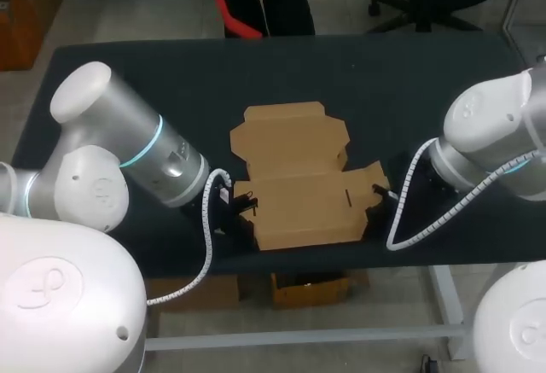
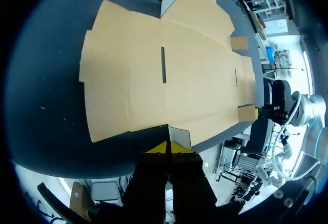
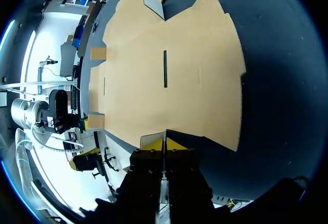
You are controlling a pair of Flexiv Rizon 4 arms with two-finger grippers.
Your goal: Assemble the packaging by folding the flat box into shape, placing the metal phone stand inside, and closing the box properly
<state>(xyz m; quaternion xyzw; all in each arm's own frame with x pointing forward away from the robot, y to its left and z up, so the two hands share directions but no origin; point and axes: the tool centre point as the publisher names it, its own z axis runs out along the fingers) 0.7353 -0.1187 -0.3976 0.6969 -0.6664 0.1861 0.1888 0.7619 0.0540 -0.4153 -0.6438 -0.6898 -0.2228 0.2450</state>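
The flat box [image 1: 294,177] is the only container on the table, and it lies as an unfolded sheet of plain brown card on the dark worktop [image 1: 128,74], near the front edge. Its panels and side tabs are spread out and nothing sits on them. The wider lid panel points away from me. A thin dark slit [image 2: 163,64] is cut through the middle panel.

My left fingers [image 2: 167,148] are at the box's left end, low over the near corner. The yellow tips are clenched together with only a hairline seam between them. A small side flap [image 2: 179,137] stands up from the sheet right against those tips. I cannot tell whether any card is nipped in the seam.

My right fingers [image 3: 164,143] mirror this at the box's right end. They are also clenched tip to tip, with the flap on that end [image 3: 152,138] raised just beside them. From above, both sets of fingers sit at opposite ends of the front panel.
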